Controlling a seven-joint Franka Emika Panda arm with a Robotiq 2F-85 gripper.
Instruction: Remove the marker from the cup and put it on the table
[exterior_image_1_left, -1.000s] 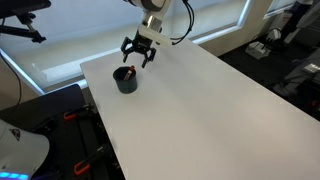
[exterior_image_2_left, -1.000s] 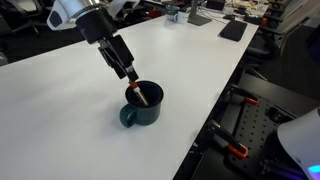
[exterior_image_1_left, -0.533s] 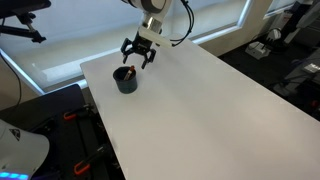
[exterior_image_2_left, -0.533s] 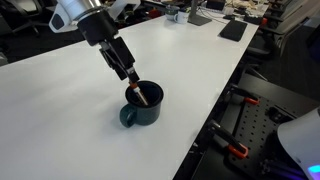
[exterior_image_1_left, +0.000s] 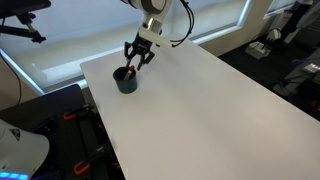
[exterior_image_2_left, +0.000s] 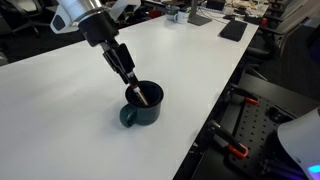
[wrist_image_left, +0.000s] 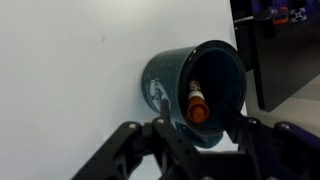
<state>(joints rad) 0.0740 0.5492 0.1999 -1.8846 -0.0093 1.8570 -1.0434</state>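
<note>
A Franka arm's gripper (exterior_image_2_left: 131, 86) hung over the cup (exterior_image_2_left: 150, 112), which stood upright near one corner of the table (exterior_image_1_left: 200, 110), close to its edge. The marker (wrist_image_left: 197, 103) was inside the cup, leaning against the inner wall with its orange end up at the rim. In the wrist view the two fingers (wrist_image_left: 160, 140) stood apart, one on each side of the marker's end, with a gap visible on both sides and nothing clamped between them. In both exterior views the fingertips reached down to the cup's mouth, right at the marker's upper end.
</note>
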